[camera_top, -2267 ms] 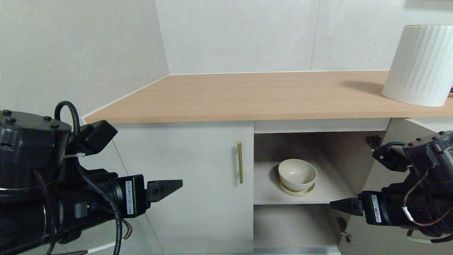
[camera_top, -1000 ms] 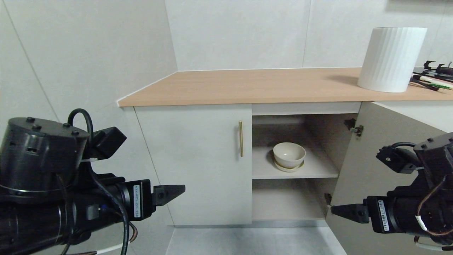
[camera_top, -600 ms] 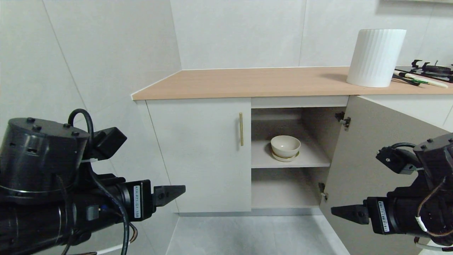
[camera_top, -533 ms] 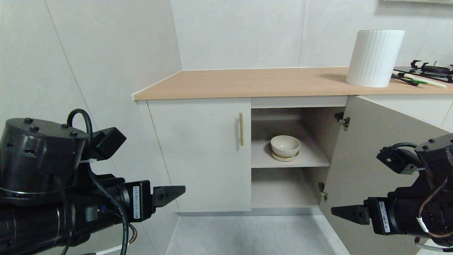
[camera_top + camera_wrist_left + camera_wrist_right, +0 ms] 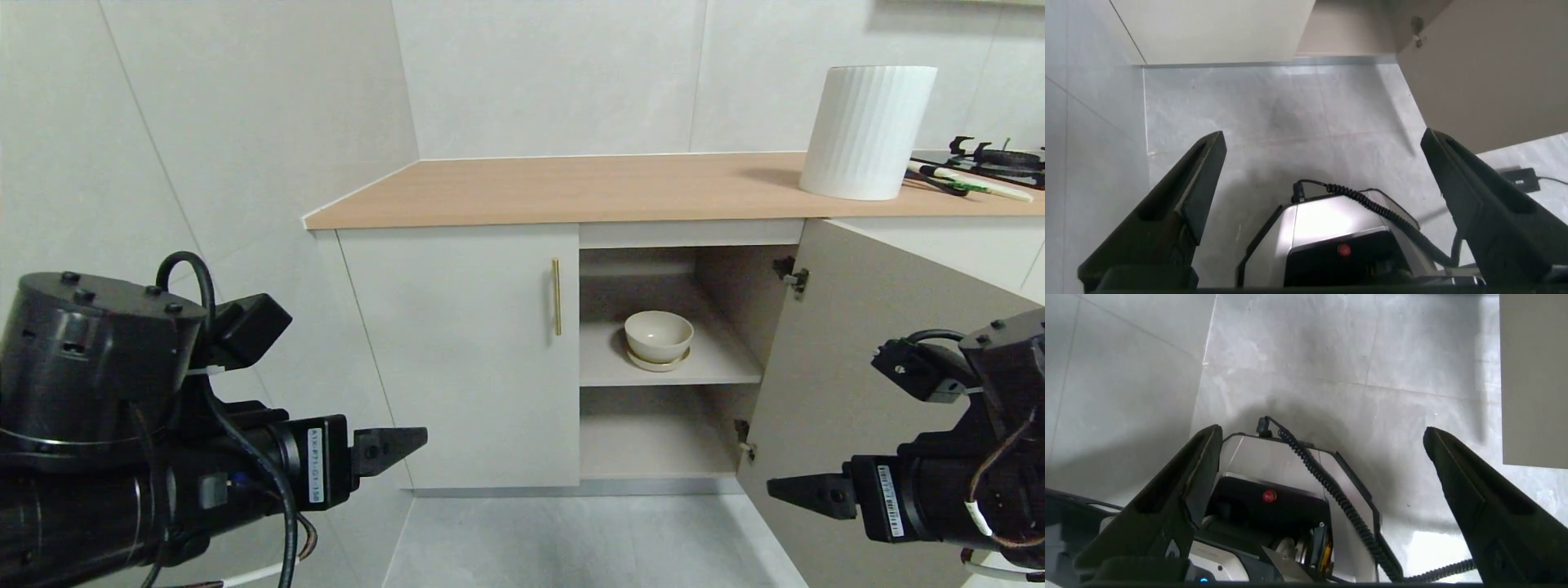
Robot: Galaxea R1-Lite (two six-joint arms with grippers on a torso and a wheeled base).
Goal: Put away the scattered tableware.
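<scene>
Fingers, left point(image 5: 1176, 212): spread wide, nothing between them — the left gripper point(image 5: 1323, 137) hangs low over the floor tile point(image 5: 1290, 98), in front of the closed door point(image 5: 465, 351).
Fingers, right point(image 5: 1478, 506): likewise parted and empty — the right gripper point(image 5: 1323, 431) hangs low, close by the open door point(image 5: 841, 384).
Task item: cream bowl point(image 5: 659, 334), upright, seated on a saucer point(image 5: 658, 363) on the upper shelf point(image 5: 718, 367) of the open compartment, well apart from both grippers.
Cabinet: the left door is shut, with a brass handle point(image 5: 556, 296) at its inner edge; the right door is swung out.
Countertop point(image 5: 571, 188): wood-toned, with a white ribbed cylinder point(image 5: 867, 132) standing toward its right end and utensils point(image 5: 963, 184) just beyond.
</scene>
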